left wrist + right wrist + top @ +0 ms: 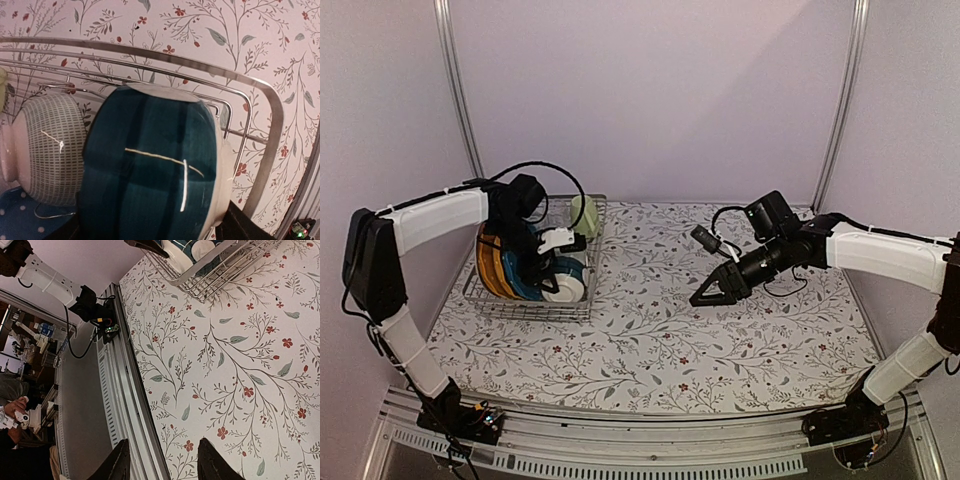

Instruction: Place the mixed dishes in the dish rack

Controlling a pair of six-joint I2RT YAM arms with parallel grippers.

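Note:
The dish rack (520,308) stands at the table's left. In it stand on edge a yellow plate (488,265), a blue plate (520,282) and a teal bowl (565,280), with a pale yellow-green mug (585,215) at the far end. My left gripper (560,268) reaches down into the rack and is shut on the teal bowl (150,170); one dark finger (250,225) presses against its pale rim. Behind it leans a cream bowl with grey dashes (50,145). My right gripper (705,297) hovers open over the table's middle, nothing between its fingers (117,465).
The rack's wire rim (260,100) curves close around the held bowl. A blue dotted plate (15,220) shows at the lower left of the left wrist view. The rack's corner (215,275) and the table's metal front rail (130,390) show in the right wrist view.

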